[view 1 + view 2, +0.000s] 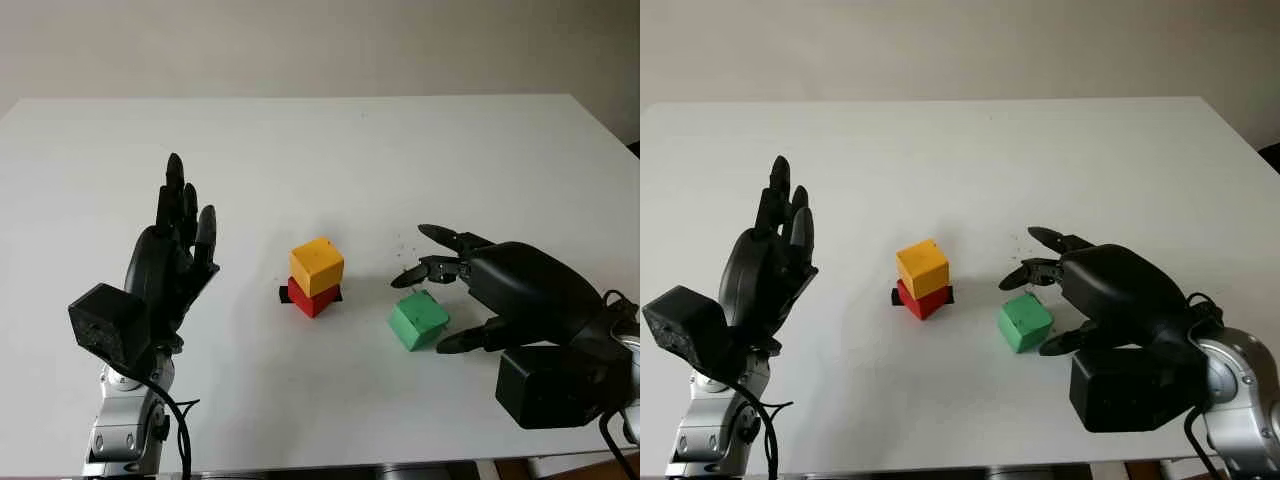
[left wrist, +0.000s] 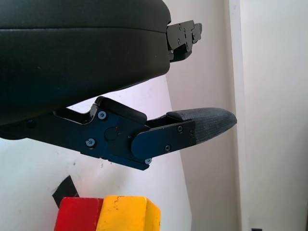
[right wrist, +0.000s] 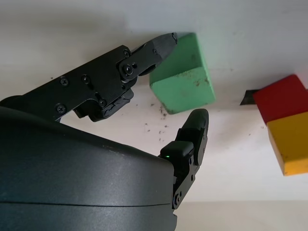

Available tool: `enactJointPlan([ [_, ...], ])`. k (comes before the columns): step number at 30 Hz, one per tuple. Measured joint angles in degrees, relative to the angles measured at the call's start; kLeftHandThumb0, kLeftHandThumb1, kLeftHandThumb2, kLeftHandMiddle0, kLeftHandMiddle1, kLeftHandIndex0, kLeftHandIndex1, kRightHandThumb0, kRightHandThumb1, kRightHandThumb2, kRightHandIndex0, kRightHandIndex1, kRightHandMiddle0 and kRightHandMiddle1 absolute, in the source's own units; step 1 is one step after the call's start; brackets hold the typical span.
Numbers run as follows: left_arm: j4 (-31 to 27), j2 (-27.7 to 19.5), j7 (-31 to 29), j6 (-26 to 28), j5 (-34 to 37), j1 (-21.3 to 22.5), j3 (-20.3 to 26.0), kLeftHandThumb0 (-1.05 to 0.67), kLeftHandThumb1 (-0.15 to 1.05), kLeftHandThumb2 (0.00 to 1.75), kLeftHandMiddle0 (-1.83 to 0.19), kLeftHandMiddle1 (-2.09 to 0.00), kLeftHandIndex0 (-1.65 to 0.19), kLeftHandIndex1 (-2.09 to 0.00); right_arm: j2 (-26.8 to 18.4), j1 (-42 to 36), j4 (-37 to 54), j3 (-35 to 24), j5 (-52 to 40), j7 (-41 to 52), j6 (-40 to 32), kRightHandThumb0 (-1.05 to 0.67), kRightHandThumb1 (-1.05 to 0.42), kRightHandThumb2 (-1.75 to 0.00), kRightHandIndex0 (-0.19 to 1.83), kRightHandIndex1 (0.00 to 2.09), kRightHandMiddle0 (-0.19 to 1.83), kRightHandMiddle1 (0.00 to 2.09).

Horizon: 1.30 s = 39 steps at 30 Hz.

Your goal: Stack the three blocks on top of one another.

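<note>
Nearest the camera, at the table's (image 1: 320,130) front edge, both arms come up onto the white top. Toward the front right corner, the right hand (image 1: 470,290) is wrapped loosely round the green block (image 1: 418,320): its upper fingers (image 1: 440,240) reach past the block's far side and the lower one lies at its near side. From the right wrist view 1 fingertip appears to touch a top corner of the block while the other stands just beside its near face, so the fingers look released around it, not clenched; I judge this a grasp being set up, with the block sitting flat on the table.

Just left of it, near the middle of the table, the yellow block (image 1: 317,265) sits on the red block (image 1: 311,296), turned slightly askew on it. That makes 2 of 3 blocks stacked, which is probably why the green one is approached from its right side, leaving the way to the stack clear. A small strip of black tape (image 1: 284,294) lies under the red block, likely marking the stacking spot.

Toward the front left corner the left hand (image 1: 170,265) is raised, open and holding nothing, well apart from the stack.

No brand, label or writing is readable.
</note>
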<state>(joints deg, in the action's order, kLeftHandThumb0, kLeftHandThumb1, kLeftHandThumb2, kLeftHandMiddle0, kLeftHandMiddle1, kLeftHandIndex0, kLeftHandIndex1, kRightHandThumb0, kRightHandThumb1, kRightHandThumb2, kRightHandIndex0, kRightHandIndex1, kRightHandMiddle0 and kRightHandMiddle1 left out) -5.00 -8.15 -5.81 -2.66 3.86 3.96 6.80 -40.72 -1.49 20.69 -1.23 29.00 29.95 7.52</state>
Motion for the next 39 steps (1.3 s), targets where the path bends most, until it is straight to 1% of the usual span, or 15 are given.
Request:
enactJointPlan([
  [9, -0.9, 0.0, 0.2, 0.5, -0.4, -0.2, 0.0, -0.72, 1.05, 0.61, 0.16, -0.05, 0.19, -0.02, 0.0, 0.0, -0.6, 1.6, 0.2, -0.6, 0.6, -0.41, -0.79, -0.06, 0.15, 0.07, 0.57, 0.56],
  [13, -0.9, 0.0, 0.1, 0.5, -0.4, -0.3, 0.0, -0.72, 1.05, 0.60, 0.16, -0.06, 0.19, -0.02, 0.0, 0.0, -0.8, 2.0, 0.1, -1.0, 0.6, -0.40, -0.80, -0.06, 0.17, 0.08, 0.61, 0.62],
  [16, -0.9, 0.0, 0.1, 0.5, -0.4, -0.3, 0.0, -0.72, 1.05, 0.61, 0.15, -0.06, 0.19, -0.03, 0.0, 0.0, -1.2, 2.3, 0.4, -1.9, 1.4, -0.40, -0.84, -0.06, 0.23, 0.08, 0.62, 0.87],
  [21, -0.9, 0.0, 0.1, 0.5, -0.4, -0.9, 0.0, -0.71, 1.05, 0.61, 0.15, -0.05, 0.19, -0.03, 0.0, 0.0, -1.8, 2.4, 0.7, -2.9, 3.0, -0.37, -0.89, -0.06, 0.28, 0.07, 0.59, 1.08],
  [28, -0.9, 0.0, 0.2, 0.5, -0.2, -1.0, 0.0, -0.71, 1.05, 0.60, 0.14, -0.06, 0.19, -0.04, -1.7, 1.7, -3.4, 1.5, 2.7, -4.6, 5.1, -0.36, -0.90, -0.06, 0.33, 0.08, 0.56, 1.09],
  [31, -0.9, 0.0, 0.2, 0.5, -0.2, -1.1, 0.0, -0.71, 1.05, 0.60, 0.15, -0.05, 0.18, -0.04, -2.9, 3.0, -4.8, 1.0, 3.5, -5.5, 6.0, -0.35, -0.89, -0.05, 0.37, 0.09, 0.61, 1.05],
  [34, -0.9, 0.0, 0.3, 0.5, -0.4, -1.1, -0.1, -0.71, 1.05, 0.60, 0.14, -0.06, 0.18, -0.04, -3.5, 4.3, -6.4, 0.6, 3.6, -7.0, 7.9, -0.34, -0.89, -0.05, 0.37, 0.08, 0.61, 1.04],
  [39, -0.9, 0.0, 0.1, 0.5, 0.0, -1.1, -0.1, -0.71, 1.05, 0.60, 0.15, -0.05, 0.19, -0.04, -4.0, 6.7, -7.3, -0.9, 2.1, -6.9, 8.1, -0.35, -0.90, -0.06, 0.38, 0.08, 0.59, 1.04],
])
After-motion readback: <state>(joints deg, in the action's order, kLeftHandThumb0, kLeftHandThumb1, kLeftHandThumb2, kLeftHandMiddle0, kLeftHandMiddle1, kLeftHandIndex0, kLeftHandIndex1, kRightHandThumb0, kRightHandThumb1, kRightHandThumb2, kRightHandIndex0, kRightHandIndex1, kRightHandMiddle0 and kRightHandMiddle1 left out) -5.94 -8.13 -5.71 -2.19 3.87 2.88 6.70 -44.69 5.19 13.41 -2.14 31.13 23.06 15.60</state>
